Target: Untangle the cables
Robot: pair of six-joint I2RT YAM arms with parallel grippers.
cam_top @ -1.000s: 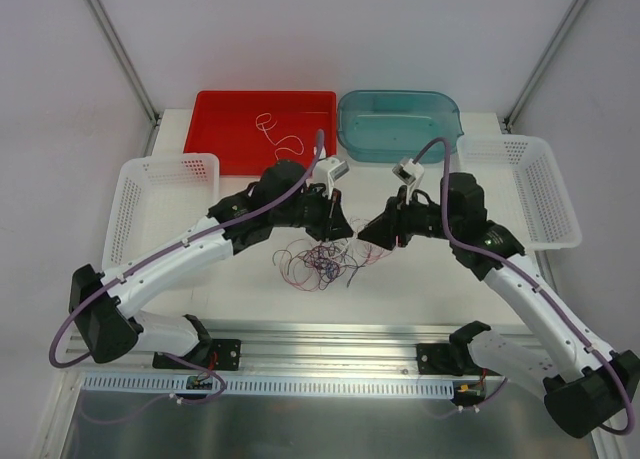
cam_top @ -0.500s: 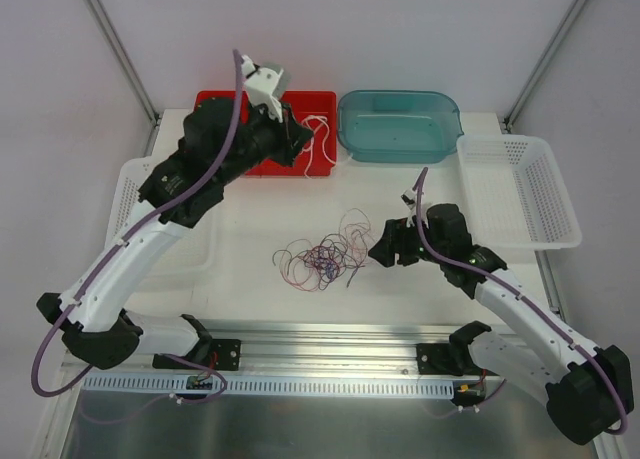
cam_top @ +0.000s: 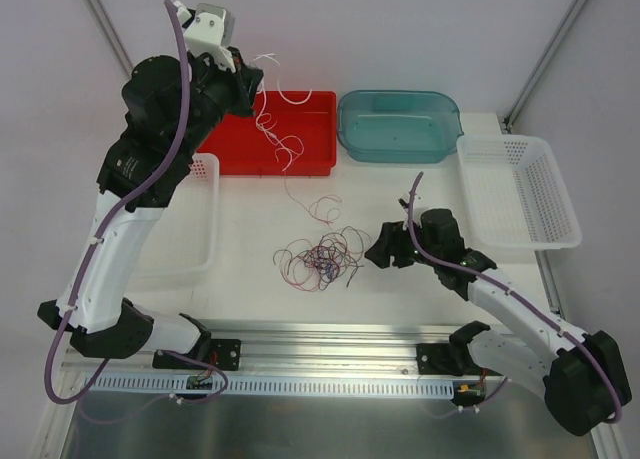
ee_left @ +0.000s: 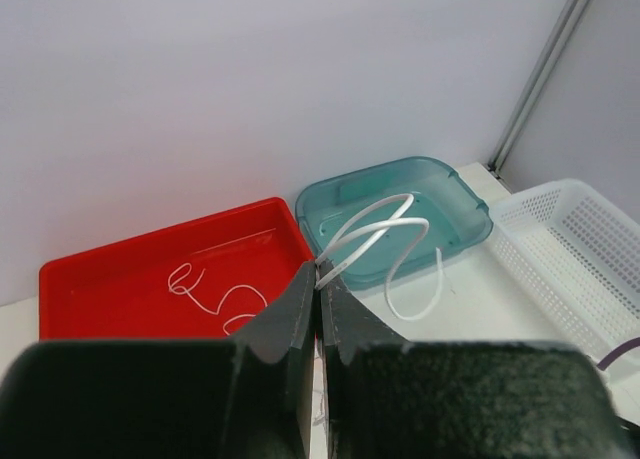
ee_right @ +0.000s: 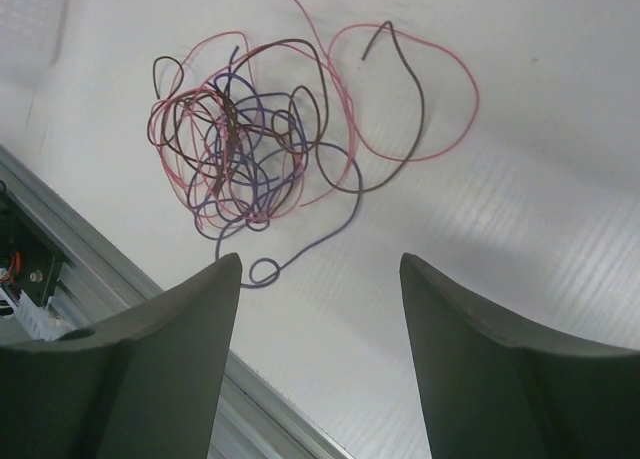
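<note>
Left jaws pinch thin white wire [ee_left: 375, 237] over far-left corner of white desk [cam_top: 250, 204]; right jaws gape beside tangled red-pink, purple, black wires [ee_right: 240, 149].

Top external: high at the near edge, taking in the whole table [cam_top: 250, 204]. Left wrist: raised, facing forward over red tray [ee_left: 100, 289] and teal tub [ee_left: 462, 207], both shared with top. Right wrist: close above cables [ee_right: 240, 149], mid-frame in top.
</note>
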